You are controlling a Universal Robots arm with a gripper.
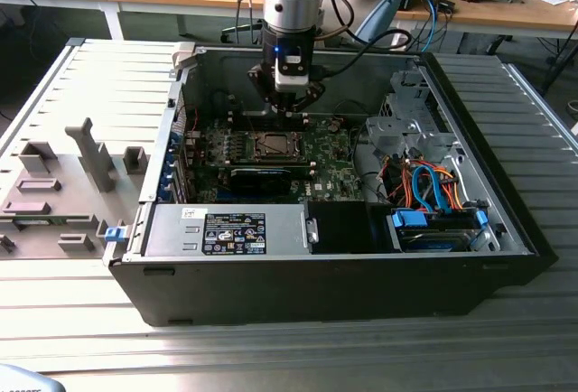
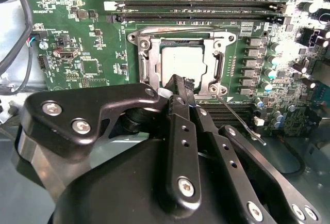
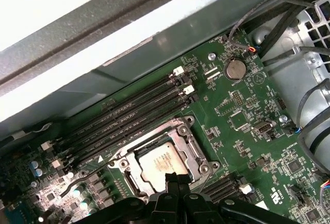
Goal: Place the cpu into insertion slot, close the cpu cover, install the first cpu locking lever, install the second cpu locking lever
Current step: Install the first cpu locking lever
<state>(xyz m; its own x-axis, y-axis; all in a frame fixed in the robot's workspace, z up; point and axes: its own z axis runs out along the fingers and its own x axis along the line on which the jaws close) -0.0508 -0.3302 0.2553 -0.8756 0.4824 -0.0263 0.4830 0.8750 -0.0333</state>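
Exterior view: open computer case (image 1: 325, 297) lying on a slatted grey surface (image 1: 90, 320), green motherboard (image 1: 330, 162) inside. The gripper (image 1: 288, 114) hangs just above the board, at 12 o'clock of the insertion slot (image 1: 271, 145). Grey fixture blocks (image 1: 90, 157) stand at 9 o'clock of the case.

Second wrist view: cpu (image 2: 180, 61) seated in the slot, cpu cover (image 2: 148, 64) lying flat around it, chip showing through the window. Fingers (image 2: 180, 90) pressed together, tip over the cover's edge; contact cannot be told. One wire lever (image 2: 240, 122) juts free from a cover corner.

First wrist view: chip and frame as listed; memory slots (image 3: 129, 113) run just beside the socket; coin cell (image 3: 235, 69) well apart.
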